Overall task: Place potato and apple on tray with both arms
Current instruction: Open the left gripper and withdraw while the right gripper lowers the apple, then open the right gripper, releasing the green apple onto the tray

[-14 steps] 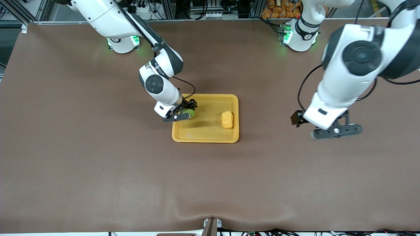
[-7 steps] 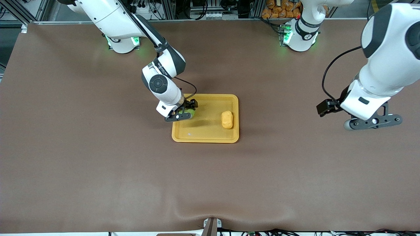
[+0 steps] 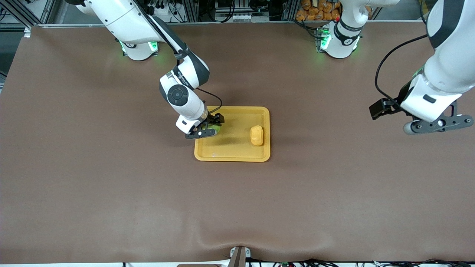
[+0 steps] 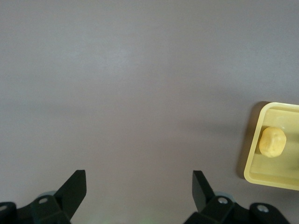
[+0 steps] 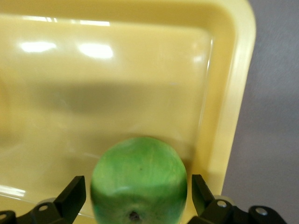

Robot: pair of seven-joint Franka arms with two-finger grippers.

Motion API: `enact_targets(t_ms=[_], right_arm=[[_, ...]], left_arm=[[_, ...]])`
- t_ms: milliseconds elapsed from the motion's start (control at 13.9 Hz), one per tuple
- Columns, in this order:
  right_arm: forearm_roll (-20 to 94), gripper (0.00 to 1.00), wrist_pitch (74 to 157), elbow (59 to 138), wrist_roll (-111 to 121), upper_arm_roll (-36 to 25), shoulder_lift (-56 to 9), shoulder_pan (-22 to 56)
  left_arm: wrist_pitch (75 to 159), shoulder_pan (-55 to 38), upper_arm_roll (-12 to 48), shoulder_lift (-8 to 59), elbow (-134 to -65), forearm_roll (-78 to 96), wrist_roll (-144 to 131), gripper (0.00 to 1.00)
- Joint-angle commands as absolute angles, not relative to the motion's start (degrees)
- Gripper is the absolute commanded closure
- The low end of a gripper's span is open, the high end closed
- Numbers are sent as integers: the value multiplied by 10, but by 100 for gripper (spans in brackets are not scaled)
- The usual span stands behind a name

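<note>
Centrally on the brown table (image 3: 111, 178) sits the tray (image 3: 232, 154). Left gripper (image 3: 432, 126) hangs over bare table toward the left arm's end, fingers (image 4: 74, 191) spread wide, nothing between them. Right gripper (image 3: 207, 127) is over the tray's end toward the right arm. Apple (image 5: 138, 179) sits between its parted fingers (image 5: 72, 196), a slim gap each side; contact with the tray cannot be told. Front view mostly hides the apple. Potato (image 3: 256, 135) lies in the tray, toward the left arm's end.
</note>
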State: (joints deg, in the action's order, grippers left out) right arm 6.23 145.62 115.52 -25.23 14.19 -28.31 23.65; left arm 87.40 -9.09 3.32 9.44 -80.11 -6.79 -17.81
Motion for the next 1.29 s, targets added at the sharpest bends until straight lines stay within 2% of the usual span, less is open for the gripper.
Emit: enact_targets(t_ms=[0,143,502,789,1004,1220], right_arm=[[51,0,1421,1159,-267,139,-240,215],[52,0,1415,1167,-260,140,-202,166],[52,0,1282,1165,-233,140,-68,78],[55,0,1210,1165,-178,128,7,38],[59,0,1176,1148,-74,49,20,40],[69,0,1078,1081,20,-27,20,38]], left_arm=[[863,-85,38,76,-811,-56,-167,0],[863,-84,37,69,-814,-56,-164,0],[862,-65,35,44,-820,-55,-120,0],[859,-59,33,-3,-870,-52,-94,0],[857,-61,12,-39,-905,-30,-93,0],[857,-65,10,-75,-936,-29,-94,0]])
